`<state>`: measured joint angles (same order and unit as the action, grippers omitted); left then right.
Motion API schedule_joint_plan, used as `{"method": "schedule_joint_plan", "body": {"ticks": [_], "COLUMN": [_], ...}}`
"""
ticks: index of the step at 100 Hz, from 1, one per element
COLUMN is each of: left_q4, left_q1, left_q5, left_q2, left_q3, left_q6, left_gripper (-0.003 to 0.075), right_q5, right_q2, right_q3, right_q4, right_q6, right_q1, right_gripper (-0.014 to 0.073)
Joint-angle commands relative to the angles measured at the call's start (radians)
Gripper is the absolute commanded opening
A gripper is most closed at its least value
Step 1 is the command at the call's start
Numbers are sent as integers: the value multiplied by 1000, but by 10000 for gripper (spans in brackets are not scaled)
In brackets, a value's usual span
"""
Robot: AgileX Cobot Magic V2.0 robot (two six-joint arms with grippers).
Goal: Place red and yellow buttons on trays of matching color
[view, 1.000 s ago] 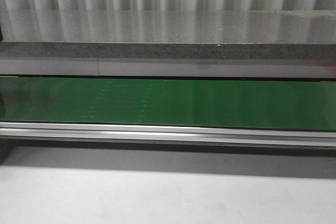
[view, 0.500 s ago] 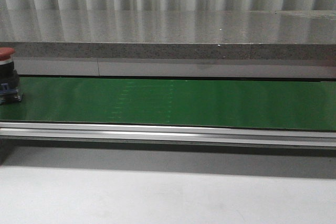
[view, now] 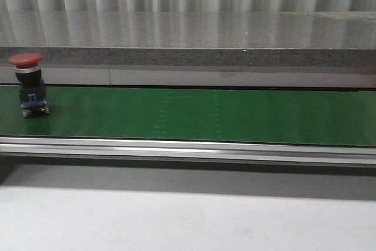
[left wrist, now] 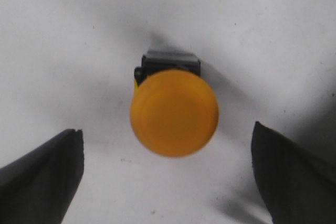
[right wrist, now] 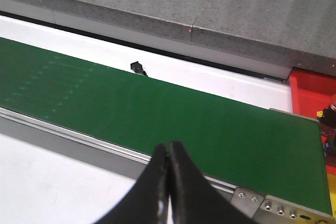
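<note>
A: What changed?
B: A red button has ridden in along the belt's left end.
A: Grippers?
B: Left gripper spread around a yellow button; right gripper pressed together over the belt's near edge.

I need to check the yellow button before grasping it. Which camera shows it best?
The left wrist view: the yellow button fills the middle of the picture, cap up, between the open fingers of the left gripper. The front view and right wrist view do not show it at all.
</note>
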<state>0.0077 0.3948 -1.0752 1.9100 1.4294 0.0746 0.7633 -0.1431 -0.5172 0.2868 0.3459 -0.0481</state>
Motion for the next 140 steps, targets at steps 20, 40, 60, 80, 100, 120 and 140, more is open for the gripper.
{"method": "schedule_joint_plan", "body": {"ticks": [20, 40, 60, 80, 100, 120, 140], "left_q4": [-2, -2, 16, 16, 10, 16, 16], "left_q1": [1, -3, -25, -94, -208, -323, -339], "left_q5": [116, 157, 176, 242, 262, 247, 210], "left_q2": [-5, -5, -65, -294, -474, -470, -396], "left_q3": [21, 21, 20, -73, -192, -221, -221], "left_q6": [11, 11, 9, 0, 0, 0, -2], "left_gripper": [511, 192, 49, 38, 38, 38, 60], "right_q5": [-70, -70, -70, -71, -71, -71, -71], "right_q2": [-11, -11, -11, -11, -11, -11, -11], "right_q3": [-22, -22, -22, -22, -22, -22, -22], "right_q4": [8, 8, 8, 8, 8, 8, 8], "right_q6": [5, 4, 4, 4, 4, 4, 4], "right_q1": [3, 3, 3, 3, 3, 3, 3], "right_gripper": [-65, -65, -65, -65, -65, -65, -65]}}
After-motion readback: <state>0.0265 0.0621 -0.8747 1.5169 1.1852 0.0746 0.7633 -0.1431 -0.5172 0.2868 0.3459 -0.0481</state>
